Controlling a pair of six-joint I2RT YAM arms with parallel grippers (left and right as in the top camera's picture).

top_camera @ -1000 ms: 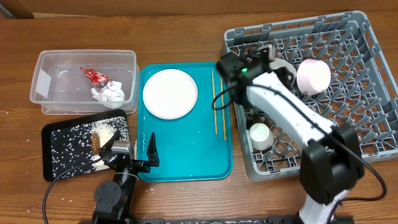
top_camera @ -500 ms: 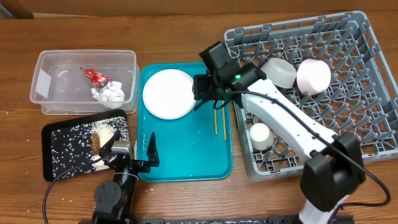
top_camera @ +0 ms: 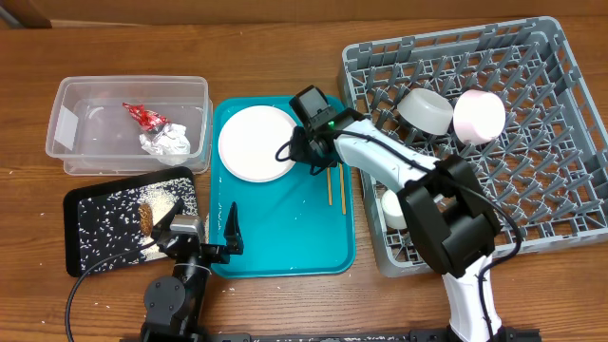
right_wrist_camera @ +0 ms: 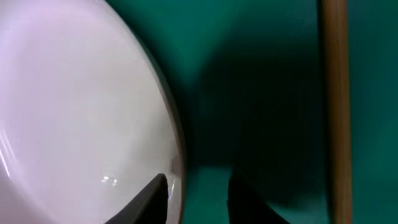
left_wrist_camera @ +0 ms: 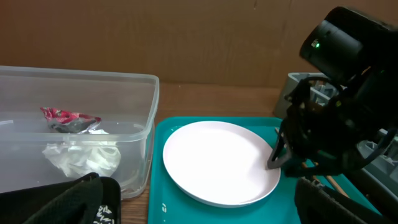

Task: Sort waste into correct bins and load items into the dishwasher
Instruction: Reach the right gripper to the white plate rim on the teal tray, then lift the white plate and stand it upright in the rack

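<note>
A flat white plate (top_camera: 255, 142) lies on the teal tray (top_camera: 285, 242). My right gripper (top_camera: 302, 152) is low at the plate's right edge, open, with one finger over the plate (right_wrist_camera: 74, 112) and the other on the teal surface, the rim between them. The pair of chopsticks (top_camera: 330, 176) lies just right of it, and one stick (right_wrist_camera: 334, 93) shows in the right wrist view. My left gripper (top_camera: 204, 237) is open and empty at the tray's front left. The left wrist view shows the plate (left_wrist_camera: 214, 162) and the right gripper (left_wrist_camera: 283, 155).
The clear tub (top_camera: 71, 95) holds the red wrapper (top_camera: 142, 116) and the white napkin (top_camera: 169, 142). The black tray (top_camera: 90, 237) holds food scraps (top_camera: 157, 202). The grey dish rack (top_camera: 532, 180) holds two bowls (top_camera: 427, 112) (top_camera: 478, 116) and a small cup (top_camera: 394, 209).
My right arm has swung left from the dish rack, leaving a bowl there, and come down to the plate's right edge. The left arm has not moved.
</note>
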